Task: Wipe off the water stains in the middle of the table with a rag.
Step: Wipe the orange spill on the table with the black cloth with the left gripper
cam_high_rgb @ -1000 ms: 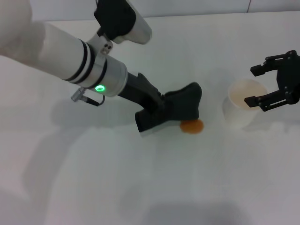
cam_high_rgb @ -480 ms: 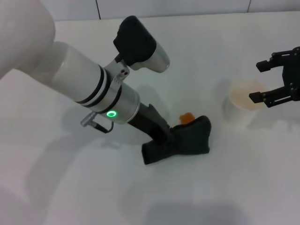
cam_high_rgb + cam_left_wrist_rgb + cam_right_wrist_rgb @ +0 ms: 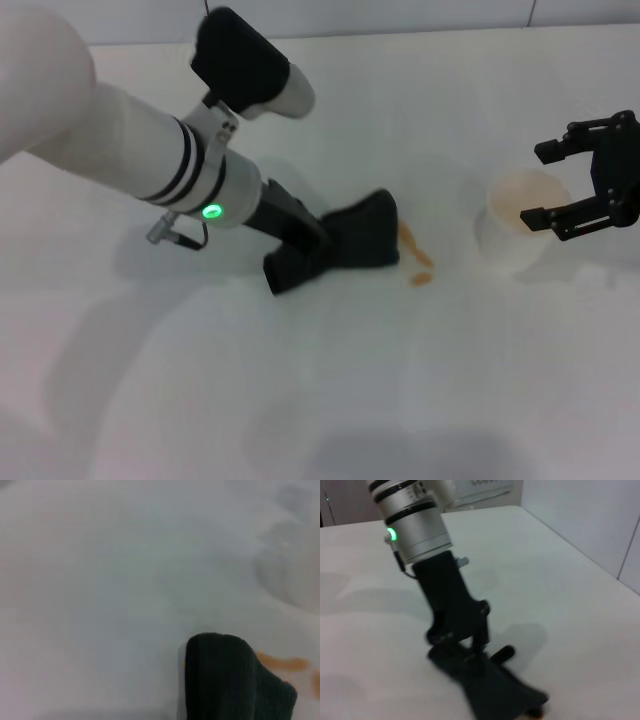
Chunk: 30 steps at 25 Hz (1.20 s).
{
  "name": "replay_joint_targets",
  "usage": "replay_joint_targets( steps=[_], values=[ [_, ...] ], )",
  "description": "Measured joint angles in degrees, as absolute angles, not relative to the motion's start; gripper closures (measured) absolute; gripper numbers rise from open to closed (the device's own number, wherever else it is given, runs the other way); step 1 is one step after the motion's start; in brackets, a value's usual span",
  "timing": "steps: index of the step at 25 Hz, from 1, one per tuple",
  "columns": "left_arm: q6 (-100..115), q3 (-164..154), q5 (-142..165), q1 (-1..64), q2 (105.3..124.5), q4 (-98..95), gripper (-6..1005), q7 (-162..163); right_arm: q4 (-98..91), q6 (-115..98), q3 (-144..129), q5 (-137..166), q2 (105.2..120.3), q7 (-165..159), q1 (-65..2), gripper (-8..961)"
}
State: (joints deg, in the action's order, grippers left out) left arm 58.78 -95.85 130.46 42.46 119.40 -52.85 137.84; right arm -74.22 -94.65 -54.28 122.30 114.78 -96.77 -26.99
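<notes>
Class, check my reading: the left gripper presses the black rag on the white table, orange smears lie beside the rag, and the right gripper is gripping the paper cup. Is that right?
One detail is wrong. In the head view the right gripper hangs open beside the paper cup, not gripping it. The rest holds: the left gripper presses the rag on the table, with the orange stains beside it.
</notes>
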Motion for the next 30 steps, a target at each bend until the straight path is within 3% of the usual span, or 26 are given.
replay_joint_targets(
  steps=[16,30],
  values=[
    [55.71,-101.18,124.75,46.72,119.57,-48.89,901,137.11,-73.70,-94.75,-54.40,122.27,114.96,-95.48,-26.47,112],
    [64.00,-104.52,121.01,46.55,119.72,-51.45,902,137.59,-74.27,-94.92,-54.40,122.06,115.06,-95.57,-26.41,111]
  ],
)
